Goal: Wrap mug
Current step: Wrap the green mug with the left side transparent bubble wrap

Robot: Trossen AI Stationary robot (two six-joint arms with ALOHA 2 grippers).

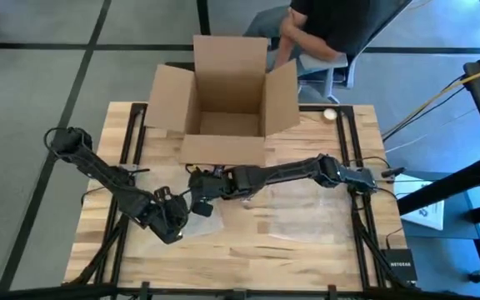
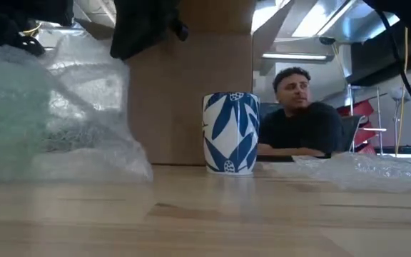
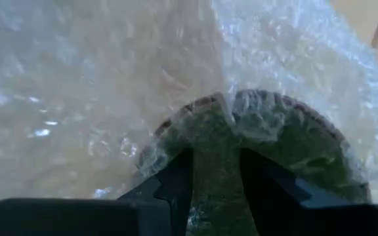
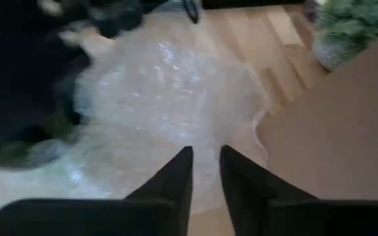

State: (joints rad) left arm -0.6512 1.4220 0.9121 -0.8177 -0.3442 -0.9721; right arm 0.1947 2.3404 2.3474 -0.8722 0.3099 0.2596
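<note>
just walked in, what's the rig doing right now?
Both arms are working at the middle of the table in front of the open cardboard box. The left gripper has its fingers around a green object covered in bubble wrap. The right gripper hovers over more bubble wrap beside the box, fingers slightly apart and holding nothing. A blue-and-white mug stands unwrapped on the table. A person sits behind the table.

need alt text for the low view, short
A white ceramic mug with blue leaf shapes stands upright on the pale wooden table, in front of a brown cardboard box. Clear bubble wrap is heaped to its left, and a seated person in a dark shirt shows behind.
</note>
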